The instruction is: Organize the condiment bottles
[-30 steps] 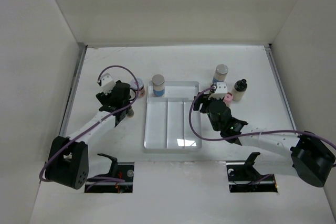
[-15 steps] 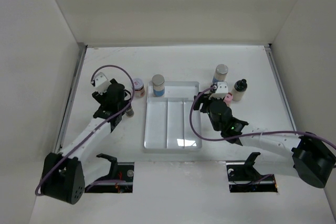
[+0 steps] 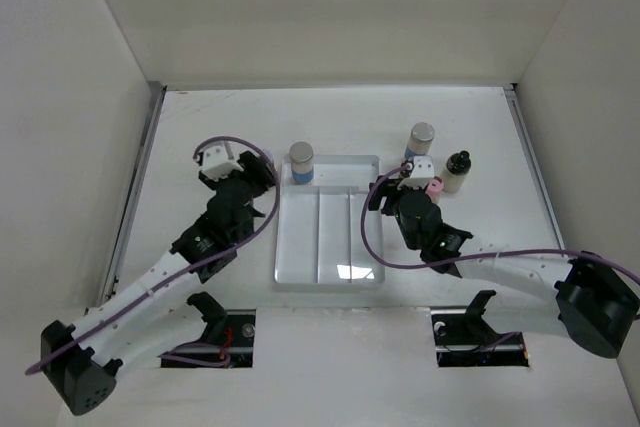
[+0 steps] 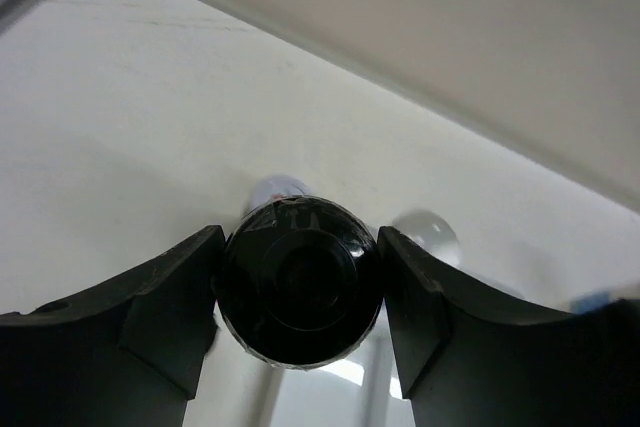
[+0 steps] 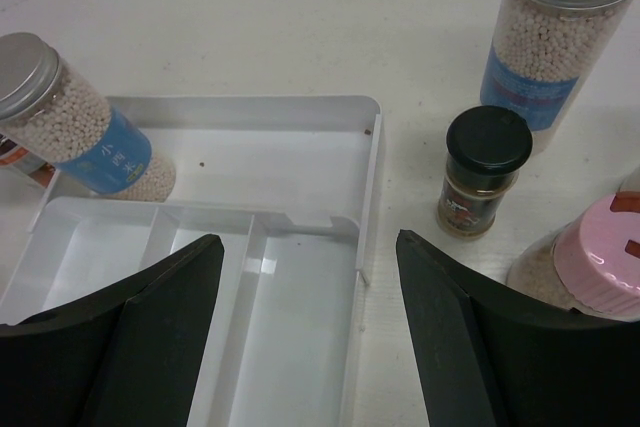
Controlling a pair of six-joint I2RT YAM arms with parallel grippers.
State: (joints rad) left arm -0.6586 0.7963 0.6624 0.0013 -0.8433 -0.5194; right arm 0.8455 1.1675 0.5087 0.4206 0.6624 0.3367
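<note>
Condiment bottles (image 3: 422, 137) were what I stood to spill. Nearest, my left gripper (image 4: 300, 247) was clamped on a black-capped bottle (image 4: 300, 297), its fingers (image 4: 160, 317) pressed to either side near the cap, at the far left corner of the clear tray (image 3: 330, 247). Whether its base was off the table I could not tell. A grip that high could let the body swing or slip while crossing the tray wall, and a pale blurred shape just beyond it (another jar, I guessed) could be knocked.

Further on, my right gripper (image 5: 305, 277) hung with its jaws wide apart and empty over the tray's right edge. The pink-capped jar (image 5: 600, 267) stood just beside my right finger (image 5: 470, 347), so a careless drop could clip it and topple it into the small dark-capped bottle (image 5: 487, 172) near it.

Farther still, a grey-capped jar (image 5: 70, 112) seemed to stand in the tray's far compartment, with a tall blue-labelled jar (image 5: 560, 27) outside it. With both arms close over one tray, they could foul each other.
</note>
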